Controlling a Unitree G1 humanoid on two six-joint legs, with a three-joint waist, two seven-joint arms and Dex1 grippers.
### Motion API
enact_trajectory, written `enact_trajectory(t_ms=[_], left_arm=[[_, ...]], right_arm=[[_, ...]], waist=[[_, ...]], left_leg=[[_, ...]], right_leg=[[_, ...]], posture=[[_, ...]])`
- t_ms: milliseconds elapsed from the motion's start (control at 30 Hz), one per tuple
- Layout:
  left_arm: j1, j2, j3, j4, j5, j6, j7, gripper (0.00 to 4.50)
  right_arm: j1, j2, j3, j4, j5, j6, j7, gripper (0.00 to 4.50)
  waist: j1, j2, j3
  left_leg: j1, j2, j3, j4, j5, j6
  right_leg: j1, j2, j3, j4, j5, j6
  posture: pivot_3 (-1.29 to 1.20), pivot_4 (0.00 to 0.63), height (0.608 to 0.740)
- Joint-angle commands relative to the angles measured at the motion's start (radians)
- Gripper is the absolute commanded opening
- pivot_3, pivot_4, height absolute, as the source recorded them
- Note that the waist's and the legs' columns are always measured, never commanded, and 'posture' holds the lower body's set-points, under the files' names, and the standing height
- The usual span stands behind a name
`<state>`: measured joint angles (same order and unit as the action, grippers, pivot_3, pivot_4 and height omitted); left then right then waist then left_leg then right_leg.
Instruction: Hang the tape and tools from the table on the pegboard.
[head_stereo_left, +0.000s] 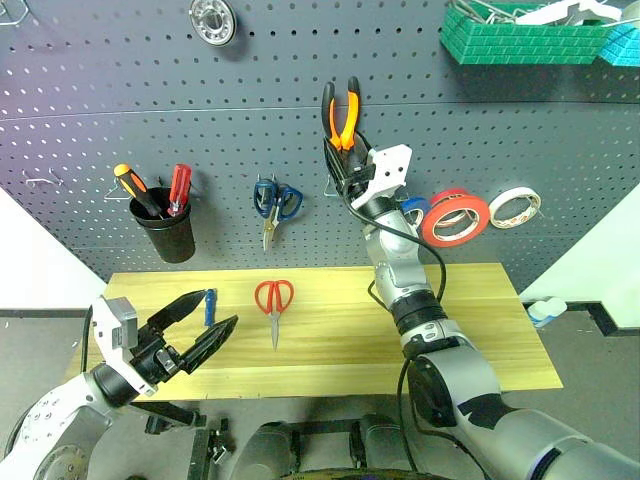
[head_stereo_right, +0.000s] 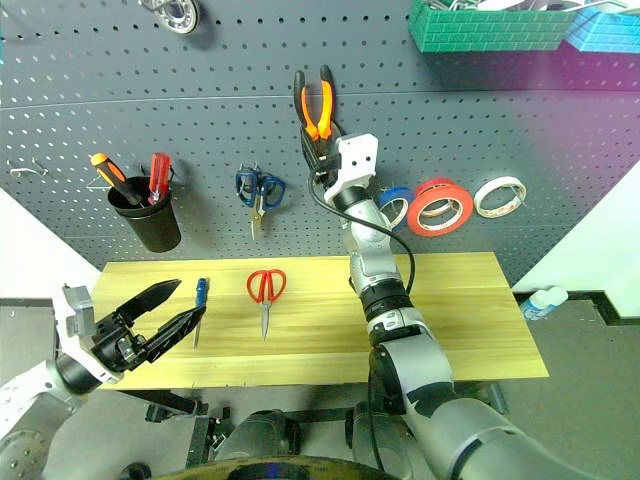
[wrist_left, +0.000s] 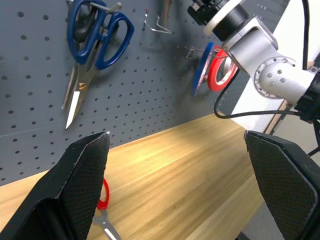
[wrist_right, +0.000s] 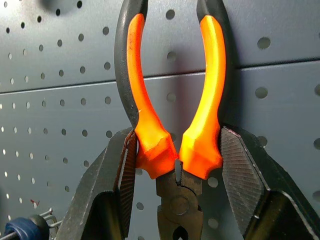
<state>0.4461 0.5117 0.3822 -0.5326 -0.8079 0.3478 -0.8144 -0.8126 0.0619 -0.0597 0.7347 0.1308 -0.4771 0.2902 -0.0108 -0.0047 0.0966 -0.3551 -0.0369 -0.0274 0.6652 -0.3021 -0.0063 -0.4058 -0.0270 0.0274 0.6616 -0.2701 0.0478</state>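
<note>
Pegboard (head_stereo_left: 150, 120) against pliers (head_stereo_left: 342, 115) in right hand (head_stereo_left: 345, 168); left hand (head_stereo_left: 200, 330) agape off table (head_stereo_left: 480, 330) edge.

No text, label, brand, number or sign could be read anywhere in these views. The pliers (wrist_right: 172, 125), the tape (head_stereo_left: 455, 216), the scissors (head_stereo_left: 274, 298), the pegboard (head_stereo_left: 120, 110) and the counter (head_stereo_left: 470, 330) all showed plain surfaces without legible markings.
</note>
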Motion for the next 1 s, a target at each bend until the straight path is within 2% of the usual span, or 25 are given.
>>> enact_trajectory(t_ms=[33,433,867,1000], left_arm=[[0.028,0.012,0.042,-0.066,-0.031,0.008,0.017,4.50],[0.061,0.034,0.056,-0.177,-0.093,0.074,0.103,4.50],[0.014,0.065,0.053,-0.196,-0.125,0.108,0.159,4.50],[0.012,0.066,0.049,-0.198,-0.116,0.102,0.164,4.50]], right_arm=[[-0.020,0.000,0.003,-0.007,-0.007,-0.025,-0.007,2.10],[0.012,-0.007,0.012,0.015,-0.025,-0.035,-0.017,2.10],[0.076,-0.010,0.028,-0.015,-0.037,-0.019,-0.020,2.10],[0.082,-0.010,0.025,-0.017,-0.020,-0.027,0.007,3.37]], waist=[[0.000,-0.001,0.007],[0.000,-0.002,0.044],[-0.001,-0.002,0.057],[-0.001,-0.003,0.060]], left_leg=[[0.000,0.000,0.000,0.000,0.000,0.000],[0.000,0.000,-0.001,0.000,0.000,0.000],[-0.002,0.001,-0.001,0.000,0.000,0.000],[-0.003,0.001,-0.001,-0.001,0.000,0.000]], right_leg=[[0.000,0.000,0.000,0.000,0.000,0.000],[0.000,0.000,0.000,0.000,-0.001,-0.001],[0.000,0.000,-0.001,-0.004,-0.001,-0.002],[0.000,0.000,-0.001,-0.006,-0.001,-0.002]], posture=[[0.15,0.109,0.734],[0.15,0.145,0.734],[0.14,0.139,0.734],[0.14,0.140,0.734]])
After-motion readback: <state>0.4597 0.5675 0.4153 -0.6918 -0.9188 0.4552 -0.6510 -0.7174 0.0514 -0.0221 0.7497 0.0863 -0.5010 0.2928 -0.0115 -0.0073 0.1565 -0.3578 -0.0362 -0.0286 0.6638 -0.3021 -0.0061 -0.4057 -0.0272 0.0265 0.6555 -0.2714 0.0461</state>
